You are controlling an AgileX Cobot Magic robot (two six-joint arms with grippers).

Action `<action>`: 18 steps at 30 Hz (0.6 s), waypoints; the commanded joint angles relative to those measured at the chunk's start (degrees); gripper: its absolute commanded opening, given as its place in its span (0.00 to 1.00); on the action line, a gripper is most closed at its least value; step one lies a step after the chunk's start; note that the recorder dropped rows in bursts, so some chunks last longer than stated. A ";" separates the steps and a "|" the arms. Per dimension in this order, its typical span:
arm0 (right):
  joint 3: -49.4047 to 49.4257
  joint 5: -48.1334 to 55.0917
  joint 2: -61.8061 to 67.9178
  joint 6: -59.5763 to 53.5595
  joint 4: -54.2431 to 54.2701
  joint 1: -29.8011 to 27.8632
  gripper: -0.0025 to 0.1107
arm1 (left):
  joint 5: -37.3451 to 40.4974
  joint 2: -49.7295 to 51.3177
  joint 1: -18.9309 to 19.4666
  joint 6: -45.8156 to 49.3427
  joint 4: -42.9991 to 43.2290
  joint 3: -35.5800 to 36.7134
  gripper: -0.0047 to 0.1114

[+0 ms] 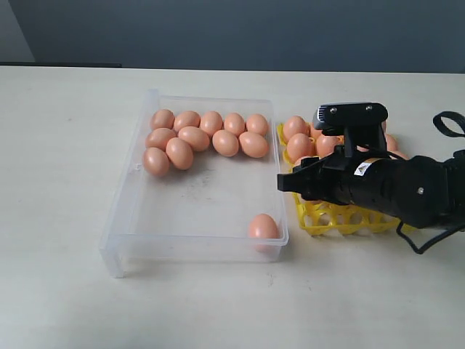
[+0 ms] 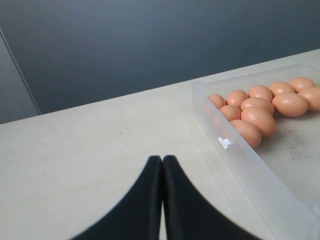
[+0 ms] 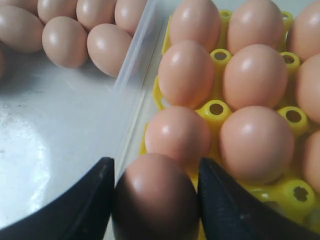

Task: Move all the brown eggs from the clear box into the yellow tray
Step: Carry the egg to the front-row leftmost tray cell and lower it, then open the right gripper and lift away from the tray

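Observation:
The clear box [image 1: 196,247] holds a cluster of brown eggs [image 1: 194,137] along its far wall and a lone egg [image 1: 263,227] in its near right corner. To its right, the yellow tray [image 1: 327,218] carries several eggs [image 1: 298,145] and is partly hidden under my right arm. My right gripper [image 3: 156,161] is shut on one brown egg [image 3: 156,200], hanging over the tray's edge [image 3: 216,107] next to the box wall [image 3: 135,55]. My left gripper [image 2: 162,159] is shut and empty, over bare table beside the box [image 2: 250,165]; it is out of the exterior view.
The right arm's black body [image 1: 392,189] lies across the tray's near rows. Pale tabletop [image 1: 65,145] surrounds the box and the tray. A dark wall stands behind the table's far edge.

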 commanded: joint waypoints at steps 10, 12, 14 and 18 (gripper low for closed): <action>-0.31 -0.63 -1.23 0.09 -0.43 -0.27 0.55 | -0.84 -0.02 -0.03 -0.17 0.00 -0.04 0.04; -1.84 0.29 -3.75 0.09 -1.14 -0.17 0.55 | -0.84 -0.02 -0.03 -0.17 0.00 -0.04 0.04; -6.28 6.85 -4.77 0.09 -6.85 -0.17 0.55 | -0.84 -0.02 -0.03 -0.17 0.00 -0.04 0.04; -18.94 21.60 -0.77 -1.10 -12.13 -0.17 0.55 | -0.84 -0.02 -0.03 -0.17 0.00 -0.04 0.04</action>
